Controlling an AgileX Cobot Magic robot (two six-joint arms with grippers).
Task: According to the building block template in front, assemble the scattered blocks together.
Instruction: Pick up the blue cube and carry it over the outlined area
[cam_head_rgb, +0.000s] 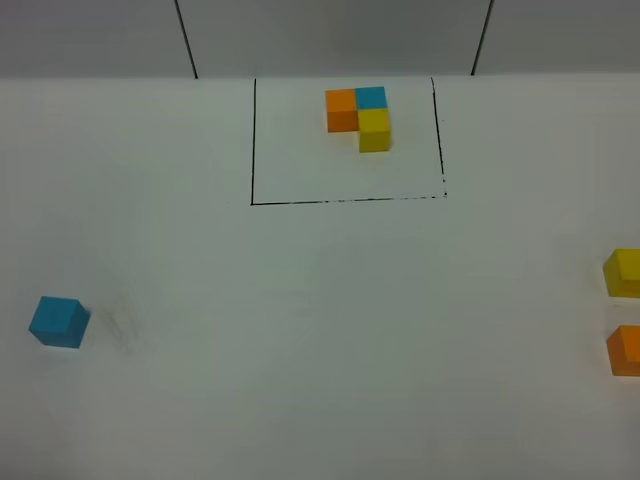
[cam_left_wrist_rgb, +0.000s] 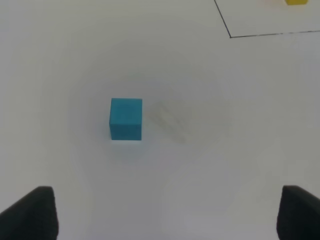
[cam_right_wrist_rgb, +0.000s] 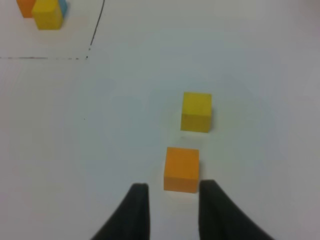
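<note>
Pincers sit empty: left pincer (cam_left_wrist_rgb: 167, 200) spread wide with blue cube (cam_left_wrist_rgb: 126, 118) ahead, right pincer (cam_right_wrist_rgb: 173, 192) closed with orange cube (cam_right_wrist_rgb: 181, 169) just beyond.

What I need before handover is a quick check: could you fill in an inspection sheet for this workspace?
Surface: white table, faint smudge beside the blue cube.
Job's things: template inside the black frame at the far side; blue cube alone at left; yellow cube and orange cube at the right edge, apart.
Clutter: nothing seen.
Grippers: left gripper open, empty, blue cube ahead of it; right gripper shut, empty, just short of the orange cube.
Cables: nothing seen.
Surroundings: grey backdrop with two thin dark lines.
</note>
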